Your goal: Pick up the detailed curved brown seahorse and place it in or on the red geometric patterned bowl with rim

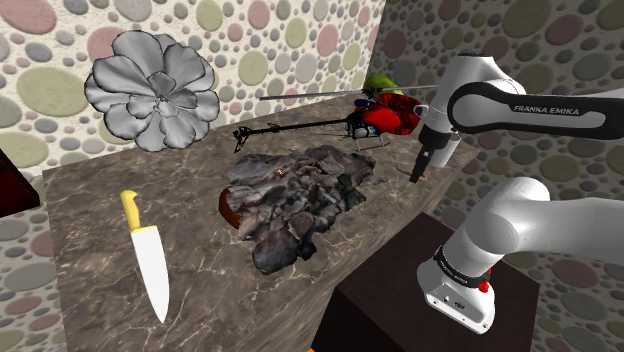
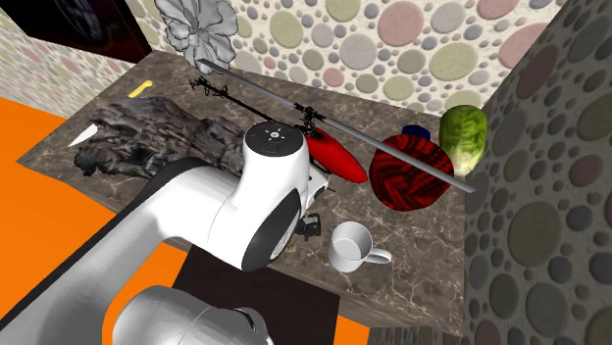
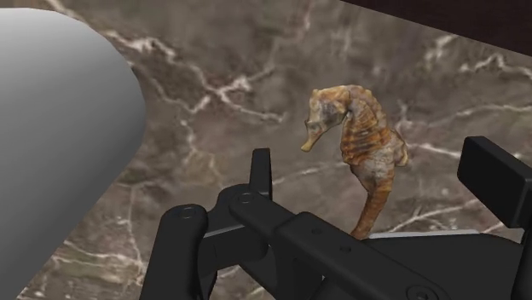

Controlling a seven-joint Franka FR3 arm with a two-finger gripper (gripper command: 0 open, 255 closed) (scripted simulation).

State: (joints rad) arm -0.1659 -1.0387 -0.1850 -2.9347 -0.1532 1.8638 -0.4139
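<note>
A brown, ridged seahorse [image 3: 365,141] lies on the dark marble counter [image 3: 222,94], its curled tail towards the hand. My gripper [image 3: 378,170] is open just above it, one black finger on each side, neither touching it. In the shoulder view the gripper [image 1: 421,168] hangs over the counter's right end, close to the stand. The red patterned bowl [image 1: 393,115] stands at the back right; in the second exterior view the bowl [image 2: 412,172] sits beyond a white mug, near the wall.
A red toy helicopter [image 1: 365,122] with long rotor blades stands in front of the bowl. A white mug [image 2: 350,245] sits close to the gripper. A grey rocky lump [image 1: 295,200], a yellow-handled knife [image 1: 148,255], a grey flower [image 1: 152,90] and a green vegetable [image 2: 463,132] share the counter.
</note>
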